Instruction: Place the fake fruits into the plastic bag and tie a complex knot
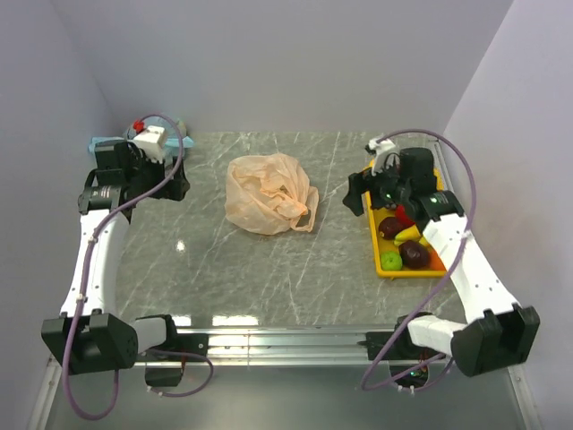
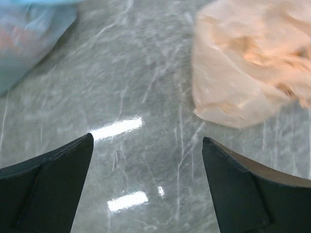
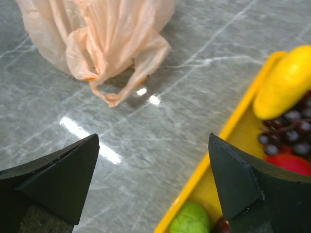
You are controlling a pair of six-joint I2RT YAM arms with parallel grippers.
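The peach plastic bag [image 1: 269, 193] lies crumpled mid-table, handles toward the right; it also shows in the left wrist view [image 2: 252, 63] and the right wrist view [image 3: 102, 34]. The fake fruits sit in a yellow tray [image 1: 376, 255]: green apple [image 1: 391, 261], dark maroon fruit [image 1: 414, 253], yellow banana [image 1: 407, 235], red fruit [image 1: 405, 218]. The right wrist view shows the green apple [image 3: 190, 219], purple grapes [image 3: 286, 128], a yellow fruit [image 3: 286, 82] and a red fruit [image 3: 289, 162]. My left gripper [image 2: 146, 187] is open and empty left of the bag. My right gripper [image 3: 153, 182] is open and empty over the tray's left rim. No knot shows.
A pale blue-green bag [image 1: 107, 143] lies at the far left corner, also in the left wrist view [image 2: 29, 39]. White walls enclose the table on three sides. The tray's rim [image 3: 228, 150] runs diagonally under my right gripper.
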